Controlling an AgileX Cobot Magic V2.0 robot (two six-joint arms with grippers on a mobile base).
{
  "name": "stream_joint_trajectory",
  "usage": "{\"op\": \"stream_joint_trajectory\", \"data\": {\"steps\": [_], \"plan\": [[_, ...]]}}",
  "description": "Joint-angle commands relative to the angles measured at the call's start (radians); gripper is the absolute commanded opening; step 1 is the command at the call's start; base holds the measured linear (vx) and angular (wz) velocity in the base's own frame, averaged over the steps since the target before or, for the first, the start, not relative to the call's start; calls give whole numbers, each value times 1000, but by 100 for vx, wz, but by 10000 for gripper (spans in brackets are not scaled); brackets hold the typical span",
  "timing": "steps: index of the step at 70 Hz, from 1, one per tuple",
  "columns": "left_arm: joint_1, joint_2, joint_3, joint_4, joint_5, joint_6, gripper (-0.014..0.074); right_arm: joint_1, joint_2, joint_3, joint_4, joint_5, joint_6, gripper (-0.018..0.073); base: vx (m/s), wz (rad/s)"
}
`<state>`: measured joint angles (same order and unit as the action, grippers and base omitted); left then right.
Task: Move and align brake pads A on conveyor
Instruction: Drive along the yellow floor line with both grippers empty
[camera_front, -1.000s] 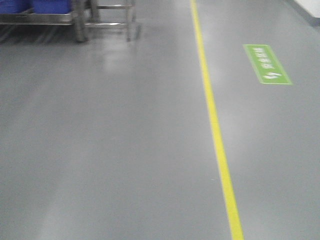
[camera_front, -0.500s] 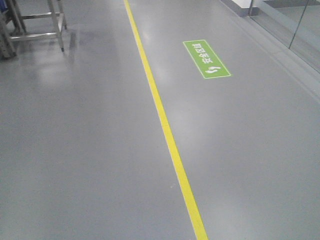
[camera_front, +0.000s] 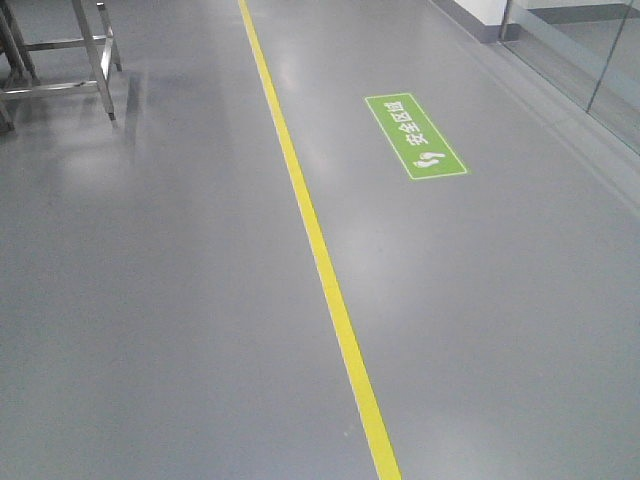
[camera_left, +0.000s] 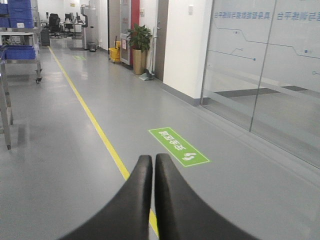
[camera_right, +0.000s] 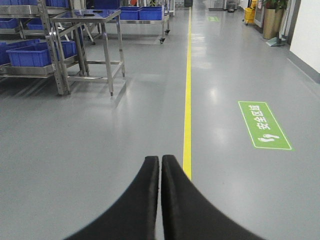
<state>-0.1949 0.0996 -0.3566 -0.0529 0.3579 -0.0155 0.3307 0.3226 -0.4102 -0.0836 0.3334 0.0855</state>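
Both left fingers (camera_left: 148, 162) and right fingers (camera_right: 154, 162) are closed, empty. No pads or conveyor show; driving there likely comes first.

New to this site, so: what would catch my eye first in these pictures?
A yellow line runs up the grey floor through the front view, a green sign to its right. Left of the line, steel racks hold blue bins. Low in each wrist view, the left gripper and right gripper are shut and empty.
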Motion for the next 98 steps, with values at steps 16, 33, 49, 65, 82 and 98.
{"op": "stream_joint_trajectory", "data": {"steps": [16,33,49,65,82,98], "plan": [[-6,14,-23,-3,-68,0,-6,-2,9,-27,-10,-73,-8,-6,46,12],[-6,14,-23,-3,-68,0,-6,-2,9,-27,-10,-73,-8,-6,50,10],[-6,14,-23,-3,-68,0,-6,-2,9,-27,-10,-72,-8,-6,52,10],[-6,14,-23,-3,-68,0,-6,-2,9,-27,-10,-71,-8,-6,52,7],[-6,14,-23,-3,-68,0,-6,-2,9,-27,-10,-71,-8,-6,53,6],[-6,14,-23,-3,-68,0,-6,-2,9,-27,-10,-69,-8,-6,56,8]]}}
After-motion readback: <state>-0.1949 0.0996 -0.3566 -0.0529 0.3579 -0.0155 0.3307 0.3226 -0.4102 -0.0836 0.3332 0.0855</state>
